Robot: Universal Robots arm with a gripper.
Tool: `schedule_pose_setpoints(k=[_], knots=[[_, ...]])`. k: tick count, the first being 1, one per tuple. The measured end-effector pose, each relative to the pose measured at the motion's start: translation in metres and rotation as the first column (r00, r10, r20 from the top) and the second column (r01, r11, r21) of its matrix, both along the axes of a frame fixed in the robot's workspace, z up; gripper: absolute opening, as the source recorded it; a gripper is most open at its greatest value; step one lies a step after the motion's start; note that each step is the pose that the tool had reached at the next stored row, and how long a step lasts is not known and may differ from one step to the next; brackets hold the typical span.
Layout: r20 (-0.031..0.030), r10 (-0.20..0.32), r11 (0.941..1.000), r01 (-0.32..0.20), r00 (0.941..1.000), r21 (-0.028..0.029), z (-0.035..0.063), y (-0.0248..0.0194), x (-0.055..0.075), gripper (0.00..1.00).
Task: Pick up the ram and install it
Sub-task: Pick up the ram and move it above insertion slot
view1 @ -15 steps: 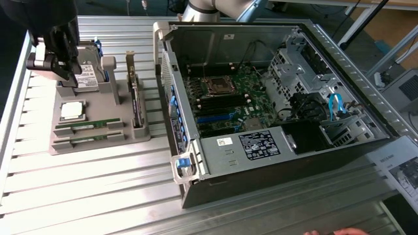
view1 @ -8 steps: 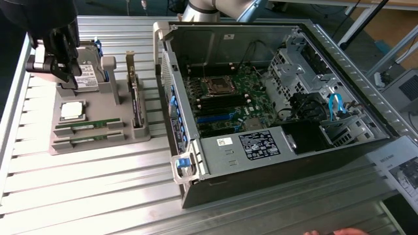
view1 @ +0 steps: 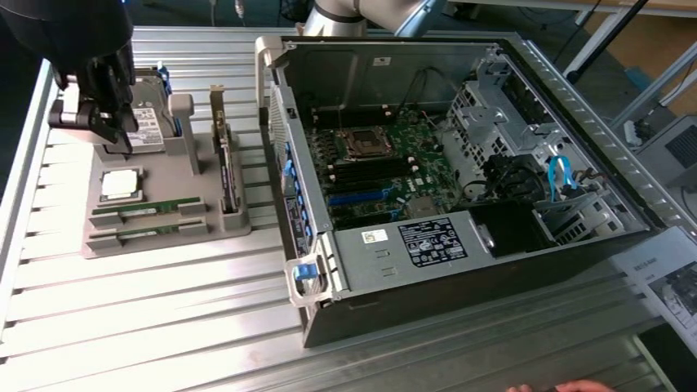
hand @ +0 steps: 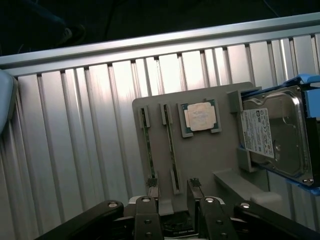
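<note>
Nothing is done yet: the ram [hand: 170, 145] lies in its slot in the grey holder [hand: 200, 160] on the surface [hand: 75, 150]. The pincer [hand: 173, 184] hangs above it, part open and empty. Pickup and install are both left.

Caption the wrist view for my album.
Open claw over a gray tray holding two ram sticks, a processor and a hard drive.

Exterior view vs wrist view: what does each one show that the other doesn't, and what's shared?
Exterior view: the open computer case, its motherboard, the upright expansion card, a hand at the picture's edge. Wrist view: the tool up close, open and empty, at the tray's end near the ram sticks. Both: tray, ram sticks, processor, hard drive, slatted table.
</note>
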State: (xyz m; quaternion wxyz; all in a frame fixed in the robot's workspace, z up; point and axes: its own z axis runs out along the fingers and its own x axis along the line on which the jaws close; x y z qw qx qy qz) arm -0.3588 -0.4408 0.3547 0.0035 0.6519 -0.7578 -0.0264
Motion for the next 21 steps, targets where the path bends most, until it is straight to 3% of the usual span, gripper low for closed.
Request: schedule_pose_setpoints(k=[21], knots=[[0.0000, 0.000, 1.0000, 0.000, 1.0000, 0.0000, -0.0357, -0.0010, 0.000, 0.36]])
